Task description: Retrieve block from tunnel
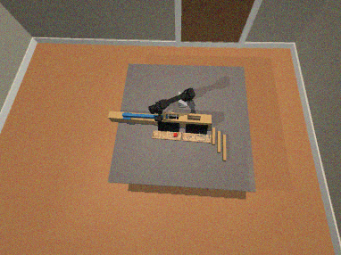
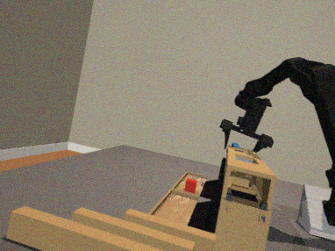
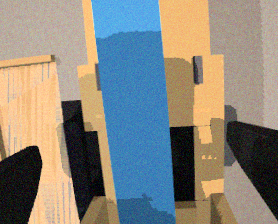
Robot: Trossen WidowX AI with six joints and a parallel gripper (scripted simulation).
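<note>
The table [image 1: 143, 165] [image 2: 101, 180] has a flat grey top. It directly carries a long wooden tunnel structure [image 1: 206, 119] [image 2: 243, 228], shallow wooden trays [image 1: 196, 137] [image 2: 180, 208] beside it, and three separate wooden rods [image 1: 219, 142] [image 2: 66, 233].

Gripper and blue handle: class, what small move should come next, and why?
Probably raise the gripper clear of the blue handle: its open fingers straddle the handle, holding nothing, while the red block already lies outside the tunnel, in the tray alongside, and needs picking up.
</note>
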